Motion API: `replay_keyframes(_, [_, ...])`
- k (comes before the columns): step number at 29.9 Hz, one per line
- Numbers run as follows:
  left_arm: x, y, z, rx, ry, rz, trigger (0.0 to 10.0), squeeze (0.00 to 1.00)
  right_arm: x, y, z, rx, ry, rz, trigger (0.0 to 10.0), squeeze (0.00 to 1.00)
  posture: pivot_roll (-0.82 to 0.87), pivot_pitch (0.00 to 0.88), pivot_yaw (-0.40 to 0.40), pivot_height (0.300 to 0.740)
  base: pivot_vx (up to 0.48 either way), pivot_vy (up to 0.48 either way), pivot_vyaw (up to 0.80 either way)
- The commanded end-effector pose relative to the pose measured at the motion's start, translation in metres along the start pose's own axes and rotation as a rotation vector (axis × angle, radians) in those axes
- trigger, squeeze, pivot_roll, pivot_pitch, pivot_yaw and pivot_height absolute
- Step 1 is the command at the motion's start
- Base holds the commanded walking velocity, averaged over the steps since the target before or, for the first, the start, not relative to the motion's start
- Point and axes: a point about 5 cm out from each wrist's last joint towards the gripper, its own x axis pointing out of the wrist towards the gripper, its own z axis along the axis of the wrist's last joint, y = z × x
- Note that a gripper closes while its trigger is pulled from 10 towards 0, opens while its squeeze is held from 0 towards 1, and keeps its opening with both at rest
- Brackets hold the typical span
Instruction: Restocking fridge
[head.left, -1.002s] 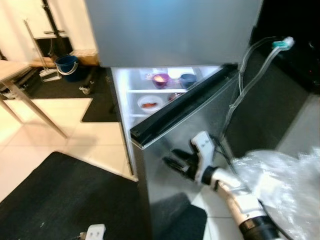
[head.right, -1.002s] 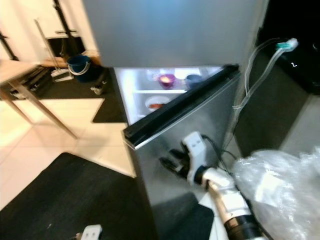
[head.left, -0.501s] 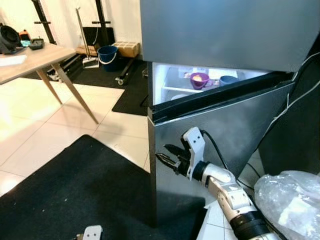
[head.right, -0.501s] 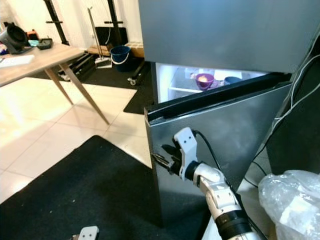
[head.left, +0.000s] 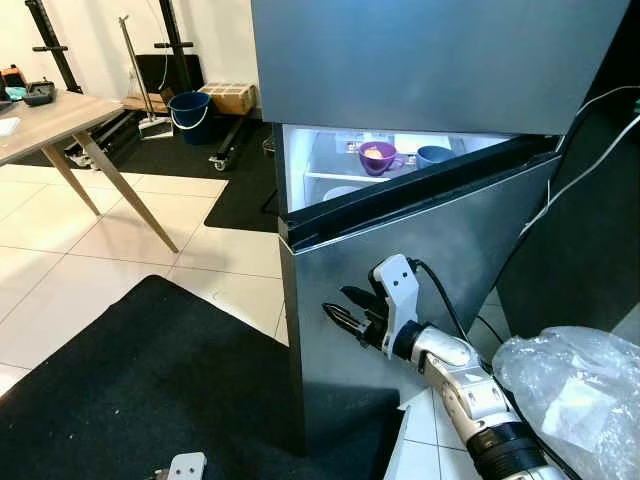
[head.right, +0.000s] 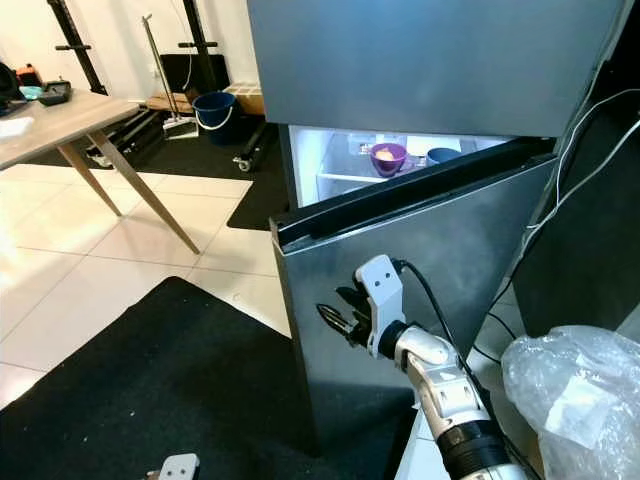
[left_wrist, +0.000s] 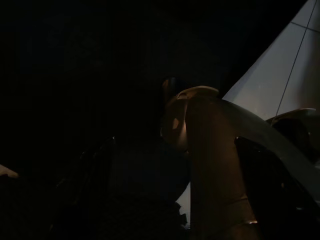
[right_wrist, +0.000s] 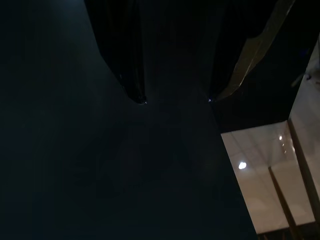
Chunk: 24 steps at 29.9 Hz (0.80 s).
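The steel fridge has its upper door (head.left: 420, 60) shut and its lower door (head.left: 440, 250) ajar. The gap shows a lit shelf with a purple bowl (head.left: 377, 156) and a blue bowl (head.left: 433, 155). My right gripper (head.left: 342, 307) hovers just in front of the lower door's outer face, near its free edge. In the dark right wrist view its two fingers (right_wrist: 135, 75) stand apart, open and holding nothing. A crumpled clear plastic bag (head.left: 575, 395) lies at the lower right beside my right arm. My left arm hangs idle, and its wrist view is too dark to read.
A wooden table (head.left: 55, 115) stands at the left, with a blue bucket (head.left: 190, 105) and stands by the far wall. A black mat (head.left: 140, 380) covers the floor before the fridge. Cables (head.left: 580, 170) hang beside a dark unit at the right.
The camera has swung and steadied, so the whole scene has shifted. My right gripper stays in front of the lower door near its edge, and the door remains ajar.
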Motion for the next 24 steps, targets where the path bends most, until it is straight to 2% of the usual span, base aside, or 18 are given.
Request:
replay_keyframes(1, [0.0,-0.003,-0.005,-0.015,0.02,0.001,10.0,0.0,0.004,0.001,0.003,-0.025,-0.002,0.002,10.0,0.0,-0.08,0.0,0.017,0.74,0.0,0.0,0.79])
replay_keyframes(19, [0.0,0.0,-0.005,-0.013,0.019,0.01,10.0,0.0,0.014,-0.004,0.009,-0.06,-0.001,-0.052,10.0,0.0,-0.07,0.0,0.015,0.74,0.0,0.0,0.78])
replay_keyframes(24, [0.0,0.0,-0.004,-0.011,0.018,0.013,10.0,0.0,0.016,-0.007,0.006,-0.065,0.019,-0.081,10.0,0.0,-0.07,0.0,0.013,0.74,0.0,0.0,0.0])
